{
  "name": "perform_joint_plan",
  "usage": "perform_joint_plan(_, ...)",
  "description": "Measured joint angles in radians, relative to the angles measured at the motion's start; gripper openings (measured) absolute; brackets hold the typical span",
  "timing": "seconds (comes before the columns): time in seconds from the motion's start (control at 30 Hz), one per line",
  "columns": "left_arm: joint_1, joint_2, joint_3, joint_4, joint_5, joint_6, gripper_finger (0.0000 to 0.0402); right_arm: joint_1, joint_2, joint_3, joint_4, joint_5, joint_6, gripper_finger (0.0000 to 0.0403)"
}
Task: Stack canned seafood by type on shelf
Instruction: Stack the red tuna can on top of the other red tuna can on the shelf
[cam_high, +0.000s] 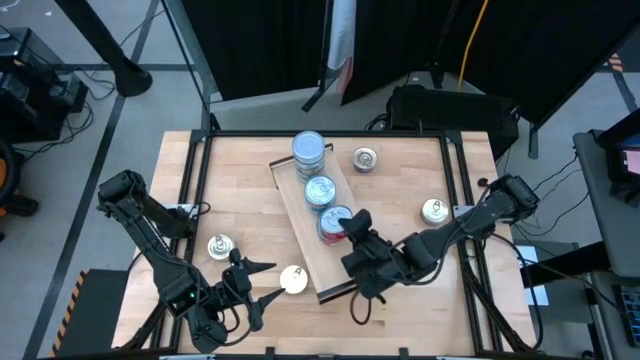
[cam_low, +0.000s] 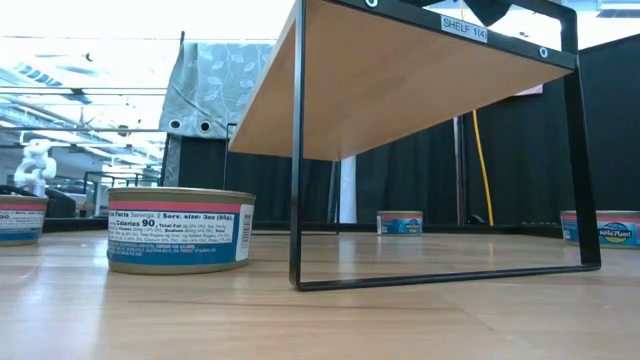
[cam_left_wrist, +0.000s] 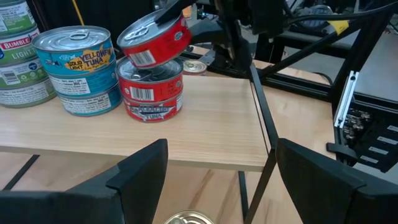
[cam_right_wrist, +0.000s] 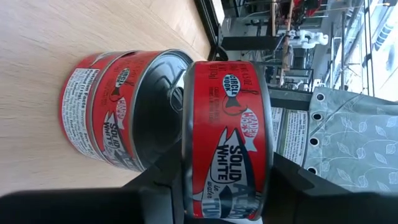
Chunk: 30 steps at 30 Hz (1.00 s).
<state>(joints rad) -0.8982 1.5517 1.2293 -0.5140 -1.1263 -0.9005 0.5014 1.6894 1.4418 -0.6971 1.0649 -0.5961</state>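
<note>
The shelf (cam_high: 312, 262) is a raised light-wood board with dark rims, lying slantwise in the middle of the table. On it stand a tall stack of green-white tins (cam_high: 309, 150), a blue stack (cam_left_wrist: 78, 68) and two stacked red tins (cam_left_wrist: 149, 93). My right gripper (cam_high: 347, 233) is shut on a third red tin (cam_left_wrist: 154, 38), tilted just over the red stack. My left gripper (cam_high: 268, 282) hangs open by the shelf's near end, above a loose silver tin (cam_high: 293, 280), with nothing between its fingers. My right gripper pinches the red tin across its height: one finger (cam_left_wrist: 171, 11) lies over the lid, the other is on the base, hidden behind the tin. The fingers come slanting down from the table's right. The tin is tilted, label side (cam_right_wrist: 227, 134) outward; whether its low edge touches the stack I cannot tell.
Loose tins lie on the table: one (cam_high: 365, 158) at the far side, one (cam_high: 433, 211) at the right, one (cam_high: 220, 246) at the left. In the low view a tin (cam_low: 180, 230) stands beside the shelf's leg frame (cam_low: 297, 200). Bare shelf board lies nearer than the red stack.
</note>
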Motion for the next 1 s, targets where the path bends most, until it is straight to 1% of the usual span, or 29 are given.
perform_joint_plan(0.17, 0.0, 0.0, 0.0, -0.002, 0.0, 0.0, 0.0297, -0.012, 0.0, 0.0, 0.022, -0.012, -0.002, 0.015)
perform_joint_plan(0.33, -0.001, 0.0, 0.0, -0.002, 0.001, 0.0, 0.0297, -0.03, 0.0, 0.0, 0.062, -0.14, -0.008, 0.0186)
perform_joint_plan(0.5, -0.002, 0.0, 0.0, 0.0, 0.019, -0.003, 0.0297, -0.051, 0.0, 0.0, 0.066, -0.192, 0.023, 0.0213)
perform_joint_plan(0.67, -0.012, 0.0, 0.0, 0.0, 0.019, -0.003, 0.0297, -0.062, -0.013, 0.0, 0.07, -0.241, 0.036, 0.0228)
perform_joint_plan(0.83, -0.021, 0.0, 0.0, 0.001, 0.02, -0.008, 0.0297, -0.068, -0.057, 0.0, 0.078, -0.349, 0.081, 0.0241)
perform_joint_plan(1.0, -0.021, 0.0, 0.0, 0.001, 0.024, -0.008, 0.0297, -0.083, -0.1, 0.0, 0.082, -0.416, 0.119, 0.0252)
